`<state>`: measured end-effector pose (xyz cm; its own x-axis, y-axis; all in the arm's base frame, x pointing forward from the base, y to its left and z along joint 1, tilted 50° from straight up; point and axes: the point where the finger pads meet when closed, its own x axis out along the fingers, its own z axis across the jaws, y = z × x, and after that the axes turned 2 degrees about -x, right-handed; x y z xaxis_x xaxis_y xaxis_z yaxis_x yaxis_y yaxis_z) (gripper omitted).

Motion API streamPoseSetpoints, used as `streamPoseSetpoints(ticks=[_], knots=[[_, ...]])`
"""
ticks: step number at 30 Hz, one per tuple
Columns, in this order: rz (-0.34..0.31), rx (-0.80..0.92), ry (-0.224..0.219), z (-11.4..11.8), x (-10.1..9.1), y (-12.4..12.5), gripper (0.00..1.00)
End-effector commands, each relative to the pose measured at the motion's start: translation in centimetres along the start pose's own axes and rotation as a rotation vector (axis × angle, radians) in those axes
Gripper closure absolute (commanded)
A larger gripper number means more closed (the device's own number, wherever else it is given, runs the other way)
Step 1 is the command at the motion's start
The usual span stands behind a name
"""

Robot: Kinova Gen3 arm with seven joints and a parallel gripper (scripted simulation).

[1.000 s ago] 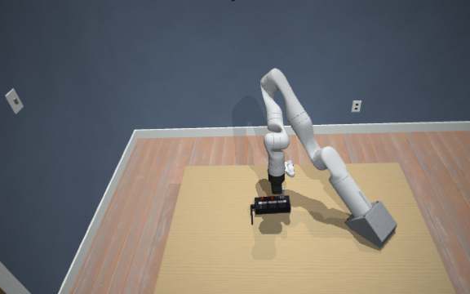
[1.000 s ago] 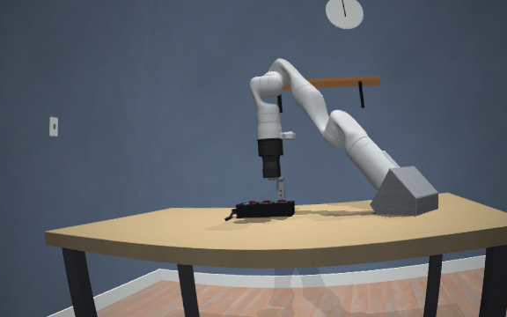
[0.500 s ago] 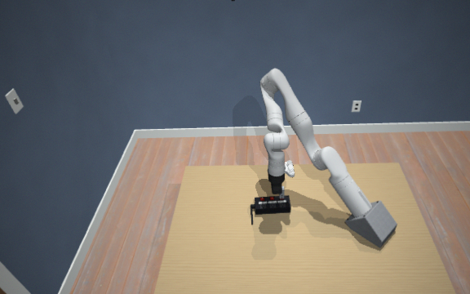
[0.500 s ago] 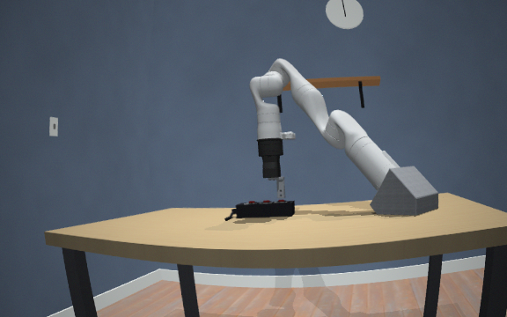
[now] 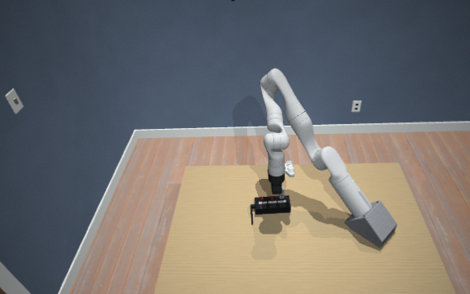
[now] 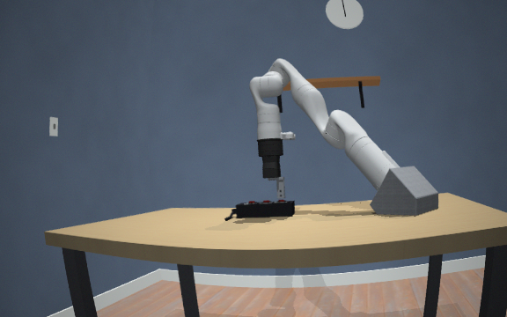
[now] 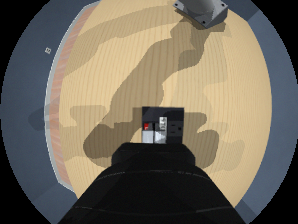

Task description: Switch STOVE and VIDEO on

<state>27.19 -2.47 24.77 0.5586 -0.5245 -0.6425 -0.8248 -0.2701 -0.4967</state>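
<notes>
A black power strip lies flat on the tan table, right way up, with red rocker switches on top. My gripper is shut and empty, pointing straight down. Its fingertips are at the strip's right end in the exterior view, at or just above the switch there; I cannot tell whether they touch it. In the wrist view the fingers cover part of the strip, and a red switch shows just left of them.
The arm's grey base stands on the table to the right of the strip. A short black cable stub sticks out from the strip's left end. A wooden shelf hangs on the wall behind the arm.
</notes>
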Motion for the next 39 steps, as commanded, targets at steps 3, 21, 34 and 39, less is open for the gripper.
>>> streamPoseSetpoints(ticks=[3, 21, 34, 39], knots=[[0.0, 0.0, 0.0, 0.01, 0.11, -0.01, 1.0], [0.0, 0.0, 0.0, 0.01, 0.71, -0.01, 1.0], [0.0, 0.0, 0.0, 0.01, 0.78, 0.0, 1.0], [0.0, 0.0, 0.0, 0.01, 0.78, 0.0, 1.0]])
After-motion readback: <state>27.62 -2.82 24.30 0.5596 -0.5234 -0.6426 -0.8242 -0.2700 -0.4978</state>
